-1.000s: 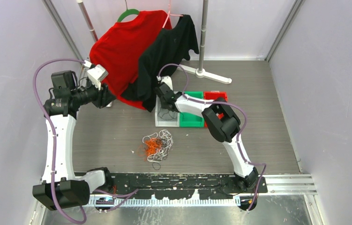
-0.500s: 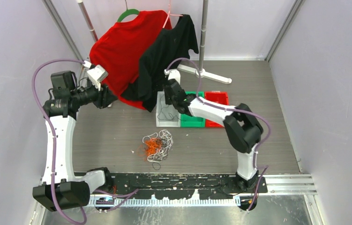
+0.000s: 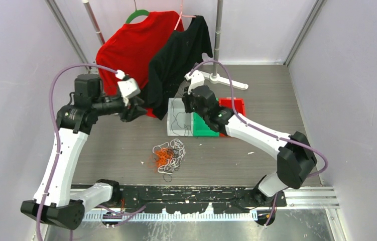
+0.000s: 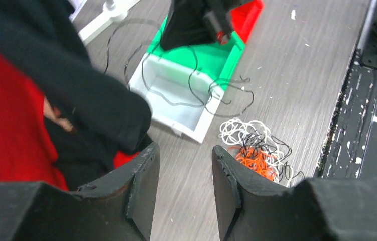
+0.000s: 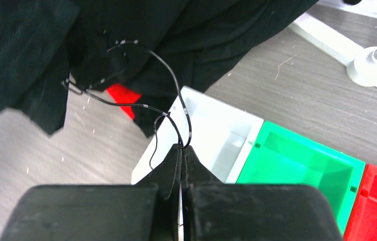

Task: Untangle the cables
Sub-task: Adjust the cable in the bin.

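Observation:
A tangle of white, orange and black cables (image 3: 168, 154) lies on the floor in front of the bins, also visible in the left wrist view as cables (image 4: 254, 145). My right gripper (image 5: 181, 146) is shut on a thin black cable (image 5: 175, 83) that loops up from its tips over the white bin (image 5: 211, 128). From above, the right gripper (image 3: 187, 104) hovers at the white bin (image 3: 172, 131), where black cable (image 3: 178, 120) trails. My left gripper (image 4: 183, 170) stands open and empty above the floor, left of the tangle and beside the hanging shirts; from above, the left gripper (image 3: 138, 108) sits at the shirts' hem.
A green bin (image 3: 204, 130) and a red bin (image 3: 232, 104) stand in a row right of the white one. A red shirt (image 3: 131, 47) and a black shirt (image 3: 178, 55) hang from a rack whose white foot (image 3: 221, 79) rests behind the bins.
The right gripper has shut on the black cable and risen from the white bin. The left arm has swung right toward the shirts' hem, its jaws a little wider.

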`<act>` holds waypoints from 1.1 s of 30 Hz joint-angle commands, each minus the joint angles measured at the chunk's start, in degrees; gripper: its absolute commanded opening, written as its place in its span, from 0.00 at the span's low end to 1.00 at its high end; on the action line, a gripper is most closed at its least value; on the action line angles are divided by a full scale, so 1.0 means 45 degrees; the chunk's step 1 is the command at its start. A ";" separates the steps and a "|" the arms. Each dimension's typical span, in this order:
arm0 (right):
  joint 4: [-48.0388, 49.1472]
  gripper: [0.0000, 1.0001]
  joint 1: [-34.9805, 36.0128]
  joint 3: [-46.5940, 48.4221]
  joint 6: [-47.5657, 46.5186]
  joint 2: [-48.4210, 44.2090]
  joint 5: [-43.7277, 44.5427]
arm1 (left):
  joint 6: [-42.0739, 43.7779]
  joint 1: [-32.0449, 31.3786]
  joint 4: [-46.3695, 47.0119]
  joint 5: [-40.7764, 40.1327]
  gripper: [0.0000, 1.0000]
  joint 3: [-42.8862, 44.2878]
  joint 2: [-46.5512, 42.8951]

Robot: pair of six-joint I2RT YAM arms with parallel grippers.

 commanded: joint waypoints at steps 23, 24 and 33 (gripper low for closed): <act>-0.0581 0.01 -0.0015 -0.1984 -0.0348 -0.4970 -0.5075 | 0.3456 -0.7001 1.0064 -0.4859 0.81 -0.2561 0.1439; -0.0611 0.01 -0.0044 -0.2001 -0.0250 -0.5079 -0.5069 | 0.3465 -0.7165 1.0481 -0.4950 0.81 -0.2720 0.1298; -0.0187 0.01 -0.0075 -0.2330 0.0219 -0.5712 -0.4922 | 0.2744 -0.7710 0.6730 -0.5393 0.73 -0.1473 0.1905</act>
